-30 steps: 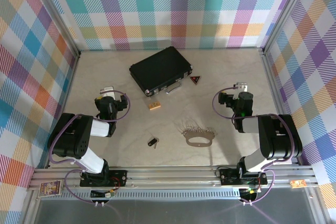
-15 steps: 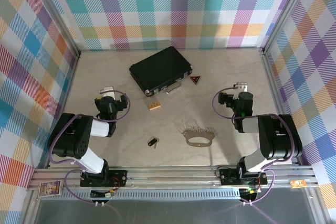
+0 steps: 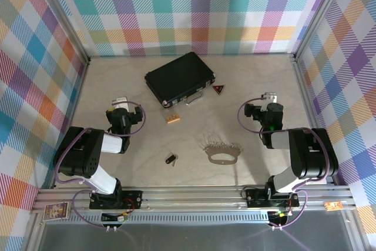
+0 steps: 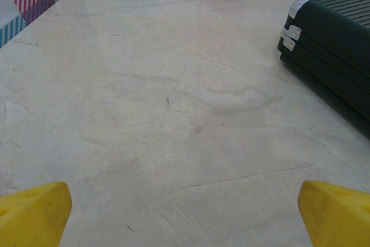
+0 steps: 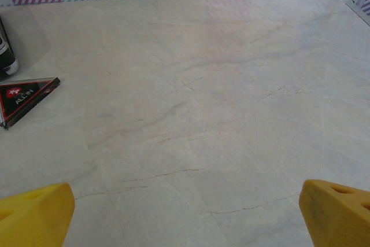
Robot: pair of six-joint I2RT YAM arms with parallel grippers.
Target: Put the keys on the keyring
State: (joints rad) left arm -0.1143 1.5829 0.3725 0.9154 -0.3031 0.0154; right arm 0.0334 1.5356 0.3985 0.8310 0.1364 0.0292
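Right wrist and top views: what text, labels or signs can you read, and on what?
"ALL IN": white letters on the flat red-and-black triangle, under a small white emblem, right wrist view.
Colourful printed card by the near rail, top view: too small to read.
Black hard case with silver latches: no readable marking.

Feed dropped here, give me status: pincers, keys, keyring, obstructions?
Left pincer open, empty; right pincer open, empty. Keys on table, apart from keyring, not threaded. Black case, wooden block, triangle lie farther back, not in the way.
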